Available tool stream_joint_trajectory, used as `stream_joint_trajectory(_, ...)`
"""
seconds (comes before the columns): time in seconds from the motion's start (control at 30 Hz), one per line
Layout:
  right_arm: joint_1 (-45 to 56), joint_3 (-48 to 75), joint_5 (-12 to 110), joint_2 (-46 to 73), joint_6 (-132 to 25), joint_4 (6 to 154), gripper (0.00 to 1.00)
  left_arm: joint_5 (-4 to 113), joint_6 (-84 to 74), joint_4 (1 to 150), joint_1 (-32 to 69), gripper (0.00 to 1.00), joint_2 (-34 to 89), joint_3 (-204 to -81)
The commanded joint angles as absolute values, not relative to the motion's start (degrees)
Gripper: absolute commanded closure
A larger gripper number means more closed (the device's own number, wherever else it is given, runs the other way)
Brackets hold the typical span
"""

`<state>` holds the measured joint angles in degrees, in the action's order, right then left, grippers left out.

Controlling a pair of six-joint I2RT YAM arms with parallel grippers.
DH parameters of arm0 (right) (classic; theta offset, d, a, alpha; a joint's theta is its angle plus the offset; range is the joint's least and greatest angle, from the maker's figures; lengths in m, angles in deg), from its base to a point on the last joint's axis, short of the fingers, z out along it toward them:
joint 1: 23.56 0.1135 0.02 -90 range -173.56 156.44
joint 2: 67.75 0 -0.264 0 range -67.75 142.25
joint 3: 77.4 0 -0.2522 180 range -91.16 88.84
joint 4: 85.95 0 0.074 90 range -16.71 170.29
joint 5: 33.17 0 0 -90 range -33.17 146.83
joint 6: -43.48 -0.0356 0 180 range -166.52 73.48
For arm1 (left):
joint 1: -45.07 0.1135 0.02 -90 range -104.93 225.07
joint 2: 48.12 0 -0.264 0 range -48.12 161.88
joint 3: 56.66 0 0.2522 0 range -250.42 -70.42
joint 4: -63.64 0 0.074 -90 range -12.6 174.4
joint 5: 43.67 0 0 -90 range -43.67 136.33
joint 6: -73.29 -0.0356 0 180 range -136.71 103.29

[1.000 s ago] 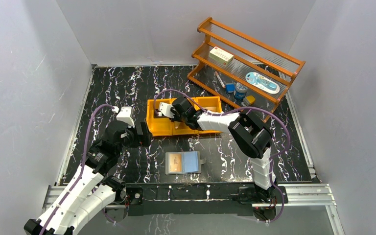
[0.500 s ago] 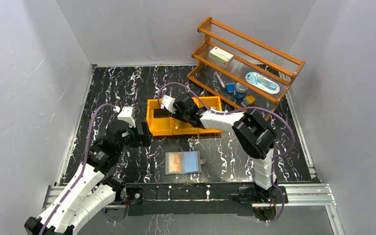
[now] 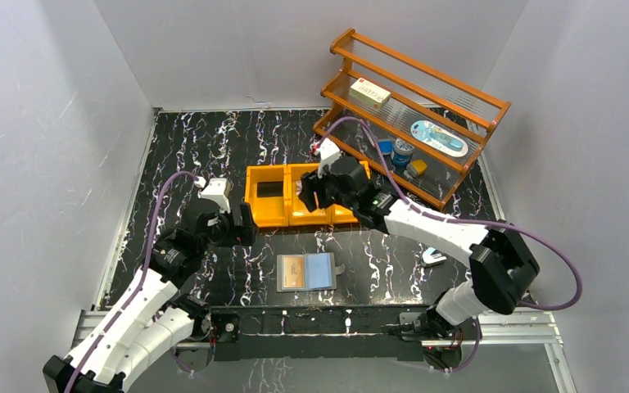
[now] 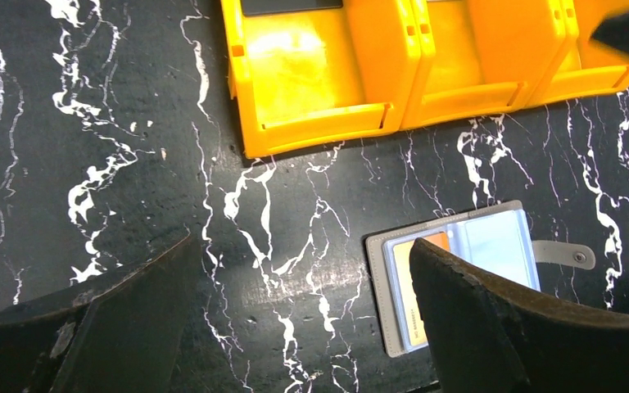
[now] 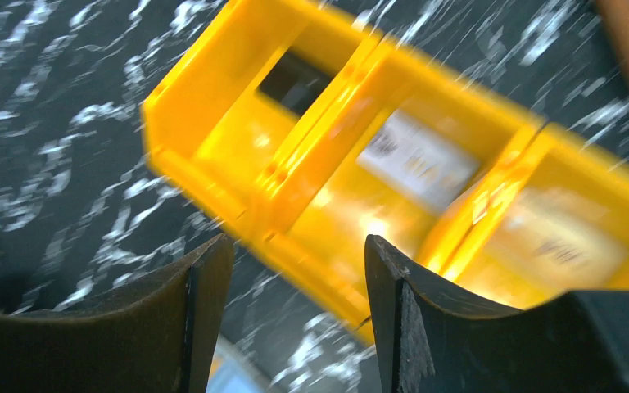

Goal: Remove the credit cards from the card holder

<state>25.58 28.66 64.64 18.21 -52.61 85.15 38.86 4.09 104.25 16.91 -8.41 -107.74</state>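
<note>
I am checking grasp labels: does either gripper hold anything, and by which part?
Nothing is held. The left gripper is open near the card holder, the right gripper open over the orange bin; both are empty.

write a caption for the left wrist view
Open left gripper beside unfolded card holder, tan-orange card inside; orange bin beyond.

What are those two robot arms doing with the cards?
It looks like they are moving cards from the holder into the bin. The right gripper hovers open and empty over the bin, where a black card and a pale card lie in separate compartments. The left gripper is open too, above the table near the holder. One orange card is not out of the holder yet.
</note>
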Motion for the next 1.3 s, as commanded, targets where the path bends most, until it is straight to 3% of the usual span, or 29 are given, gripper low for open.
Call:
stream_joint_trajectory(0.0,25.48,35.8,50.75,14.69,-81.28,82.77,0.34,43.64,4.31,102.96,17.3,0.02,-7.51,-107.52)
stream_joint_trajectory(0.2,27.9,52.41,43.45,12.81,-107.33,100.95,0.44,54.32,11.44,98.01,17.3,0.12,-4.8,-104.99)
stream_joint_trajectory(0.57,34.18,53.9,49.4,18.01,-112.21,101.4,0.5,73.2,19.01,90.08,17.22,0.37,5.42,-100.76)
stream_joint_trajectory(1.27,34.18,55.03,46.93,25.77,-116.21,105.28,0.65,72.6,17.42,88.39,11.72,0.6,18.82,-100.89)
